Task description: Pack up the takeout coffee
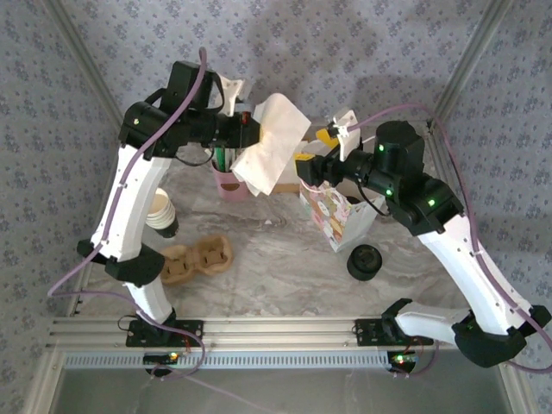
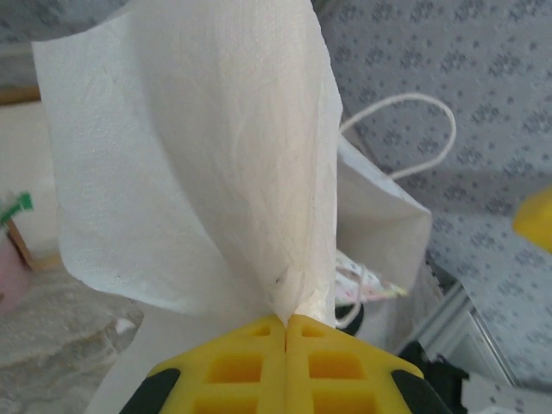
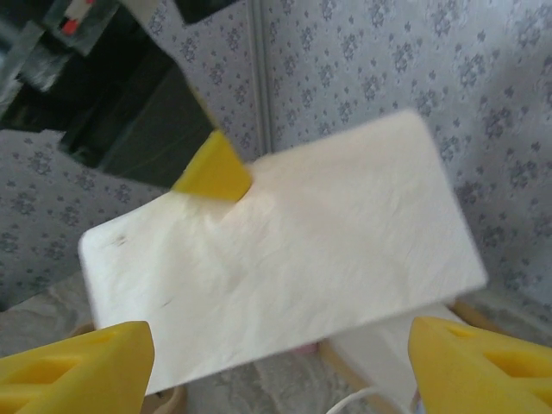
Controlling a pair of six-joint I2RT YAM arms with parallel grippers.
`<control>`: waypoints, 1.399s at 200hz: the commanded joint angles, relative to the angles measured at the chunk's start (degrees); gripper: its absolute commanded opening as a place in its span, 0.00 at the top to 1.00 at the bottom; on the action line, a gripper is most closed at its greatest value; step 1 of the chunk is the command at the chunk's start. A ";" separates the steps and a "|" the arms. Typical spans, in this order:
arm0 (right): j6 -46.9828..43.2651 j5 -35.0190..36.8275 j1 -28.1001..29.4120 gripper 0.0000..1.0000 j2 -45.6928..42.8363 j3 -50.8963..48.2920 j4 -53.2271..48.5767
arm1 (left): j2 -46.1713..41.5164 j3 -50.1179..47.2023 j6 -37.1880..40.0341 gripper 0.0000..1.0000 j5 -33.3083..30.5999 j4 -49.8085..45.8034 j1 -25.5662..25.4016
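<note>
Left arm: raised, elbow bent, forearm reaching rightward over the table's back; left gripper [image 2: 286, 321] pinched tight on a white napkin [image 2: 198, 147]. Right arm: stretched leftward toward it; right gripper [image 3: 276, 369] spread wide, empty, facing the napkin. Stock: takeout coffee [image 1: 364, 261] inside the printed paper bag [image 1: 332, 216].

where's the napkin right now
In the top view the white napkin hangs pinched in the left pincer at the back centre of the table, next to the pink cup and left of the patterned paper bag.
</note>
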 commanded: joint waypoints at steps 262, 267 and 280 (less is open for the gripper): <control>-10.20 -2.48 5.57 0.14 -5.36 -21.25 28.66 | -13.57 -25.94 -12.23 1.00 28.29 30.26 -3.35; -11.10 -2.02 5.81 0.13 -5.96 -22.15 29.44 | -13.37 -25.78 -12.21 1.00 28.44 29.77 -3.32; -12.40 -1.00 6.25 0.10 -7.07 -23.80 31.45 | -12.68 -24.99 -12.08 1.00 28.87 28.39 -3.33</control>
